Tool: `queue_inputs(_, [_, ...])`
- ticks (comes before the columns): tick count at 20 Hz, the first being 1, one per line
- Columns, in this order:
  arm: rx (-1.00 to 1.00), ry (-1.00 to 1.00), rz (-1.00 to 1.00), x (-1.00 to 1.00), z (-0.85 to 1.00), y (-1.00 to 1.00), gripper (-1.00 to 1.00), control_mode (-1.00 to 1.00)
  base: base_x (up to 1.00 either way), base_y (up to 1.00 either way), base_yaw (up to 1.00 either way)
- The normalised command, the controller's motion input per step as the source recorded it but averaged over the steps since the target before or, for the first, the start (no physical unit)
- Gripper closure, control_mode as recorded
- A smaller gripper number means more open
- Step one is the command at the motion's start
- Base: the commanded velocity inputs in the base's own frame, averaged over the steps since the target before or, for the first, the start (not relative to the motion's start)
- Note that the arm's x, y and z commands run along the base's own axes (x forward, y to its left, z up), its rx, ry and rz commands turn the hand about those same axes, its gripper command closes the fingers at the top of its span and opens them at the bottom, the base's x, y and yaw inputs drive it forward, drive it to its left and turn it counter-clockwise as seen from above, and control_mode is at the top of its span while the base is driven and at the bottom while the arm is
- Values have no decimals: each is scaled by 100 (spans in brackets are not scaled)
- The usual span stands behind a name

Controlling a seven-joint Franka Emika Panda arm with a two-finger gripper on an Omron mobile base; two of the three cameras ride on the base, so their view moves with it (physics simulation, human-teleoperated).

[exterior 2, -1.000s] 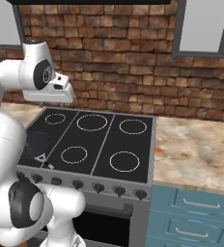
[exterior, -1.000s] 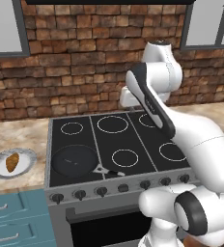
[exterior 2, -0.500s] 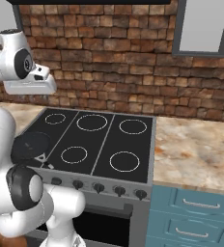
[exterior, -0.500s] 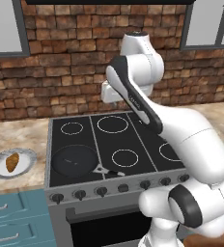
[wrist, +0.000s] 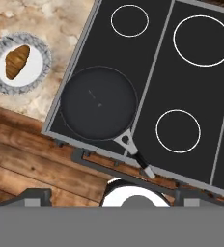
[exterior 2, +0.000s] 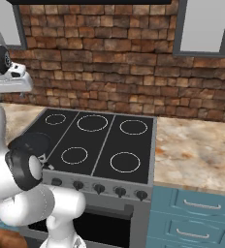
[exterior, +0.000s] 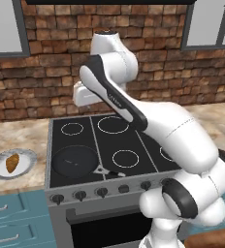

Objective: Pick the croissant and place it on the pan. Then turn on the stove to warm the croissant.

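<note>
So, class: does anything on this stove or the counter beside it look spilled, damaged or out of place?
Nothing stands out. The croissant lies on its plate on the counter, and the empty pan sits flat on the stove, its handle pointing toward the knobs.

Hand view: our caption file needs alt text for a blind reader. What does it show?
Seen from above, a black pan sits empty on the stove, its handle pointing toward the stove's front edge. Beside the stove, a croissant lies on a round plate on the counter.
</note>
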Motion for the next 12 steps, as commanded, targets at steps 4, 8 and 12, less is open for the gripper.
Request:
queue_inputs(4, [0,6,16,0,12,100,-100,-100,0,0,0])
queue_inputs(8, [0,6,18,0,9,100,-100,-100,0,0,0])
queue_inputs(12, [0,6,19,0,6,100,-100,-100,0,0,0])
